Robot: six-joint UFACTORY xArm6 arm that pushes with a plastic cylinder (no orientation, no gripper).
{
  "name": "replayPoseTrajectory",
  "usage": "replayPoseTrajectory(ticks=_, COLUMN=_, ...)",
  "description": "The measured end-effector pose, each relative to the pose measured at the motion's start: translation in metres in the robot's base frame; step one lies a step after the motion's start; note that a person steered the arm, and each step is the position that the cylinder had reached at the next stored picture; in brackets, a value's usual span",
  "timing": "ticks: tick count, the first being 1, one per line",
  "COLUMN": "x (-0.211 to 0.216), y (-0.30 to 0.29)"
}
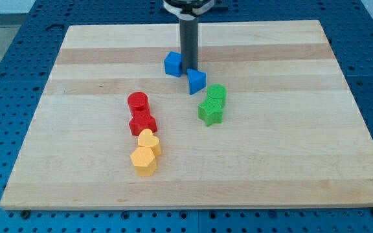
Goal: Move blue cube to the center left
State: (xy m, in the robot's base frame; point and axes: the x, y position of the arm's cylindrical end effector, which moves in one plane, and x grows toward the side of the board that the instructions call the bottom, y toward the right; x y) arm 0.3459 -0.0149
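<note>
**Two blue blocks flank the rod; the push is only set up**

My tip [189, 67] has no jaws, so it holds nothing and only pushes. The blue cube [173, 64] sits just beside it toward the view's left, apparently touching. The blue triangular block [197, 81] lies just below and to the right of it. I judge this the start of the push. Next, drive the cube leftward and slightly down the wooden board [290, 162], well above the red cylinder [137, 101].

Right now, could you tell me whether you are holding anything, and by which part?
Nothing is held. My tip rests on the wooden board between the blue cube and the blue triangular block.
</note>
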Motion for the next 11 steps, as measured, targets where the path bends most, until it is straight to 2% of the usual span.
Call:
replayPoseTrajectory(ticks=1, x=-0.010, y=0.023)
replayPoseTrajectory(ticks=2, x=-0.025, y=0.019)
replayPoseTrajectory(ticks=5, x=0.009, y=-0.155)
replayPoseTrajectory(ticks=6, x=0.009, y=-0.183)
replayPoseTrajectory(ticks=7, x=-0.011, y=-0.136)
replayPoseTrajectory(ticks=8, x=-0.024, y=-0.019)
replayPoseTrajectory(ticks=9, x=0.004, y=0.081)
replayPoseTrajectory(ticks=10, x=0.048, y=0.101)
replayPoseTrajectory(ticks=11, x=0.057, y=0.049)
